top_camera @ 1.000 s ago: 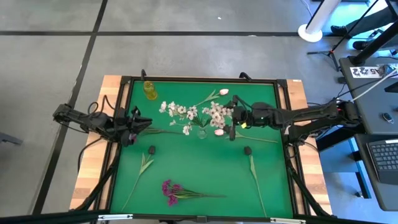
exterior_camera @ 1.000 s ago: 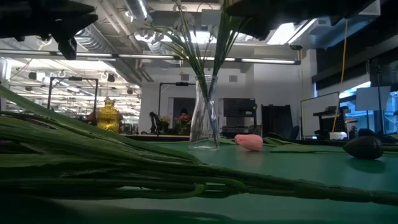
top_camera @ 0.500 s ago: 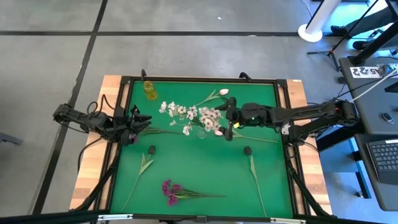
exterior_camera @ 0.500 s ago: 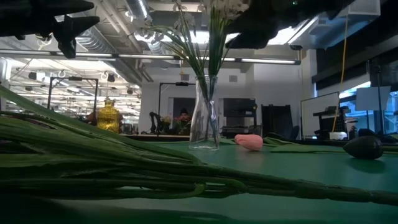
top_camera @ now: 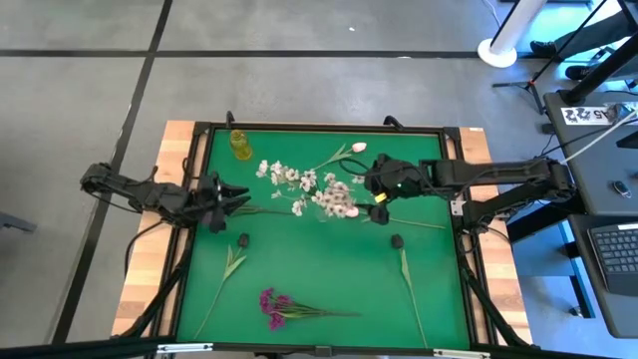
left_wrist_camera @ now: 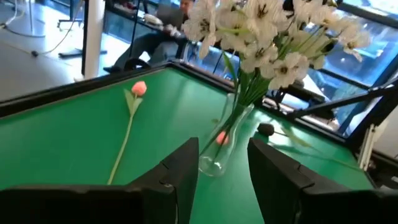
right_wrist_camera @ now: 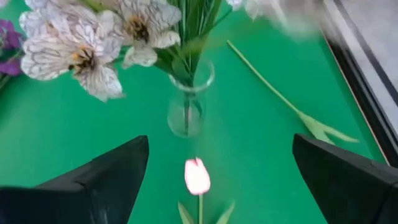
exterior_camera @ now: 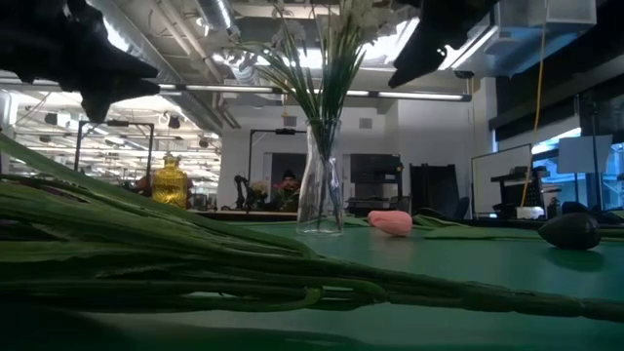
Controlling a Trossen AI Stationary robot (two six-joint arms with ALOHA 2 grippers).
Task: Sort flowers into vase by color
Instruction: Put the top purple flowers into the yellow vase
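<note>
A: How do the jaws stand?

B: The right gripper [top_camera: 378, 198] has its fingers [right_wrist_camera: 99, 180] spread wide with nothing between them. It hangs above the mat just beside the clear vase [top_camera: 325, 211], toward the table's [top_camera: 181, 140] right edge. The left gripper [top_camera: 230, 197] has a moderate gap between its fingers [left_wrist_camera: 180, 174], also empty, near the left edge and pointing at the vase.

A: And the flowers?

B: The white flowers [top_camera: 299, 181] stand in the clear vase near the middle of the green mat [top_camera: 329, 279]. A pink bud stem [top_camera: 344, 153] lies toward the far edge. A purple bunch [top_camera: 274, 306] lies near the front edge, with a leafy stem [top_camera: 229, 269] toward the front left and another leafy stem [top_camera: 409, 279] toward the front right.

A: Anything else?

B: A yellow vase [top_camera: 240, 145] stands by the far left corner.
</note>
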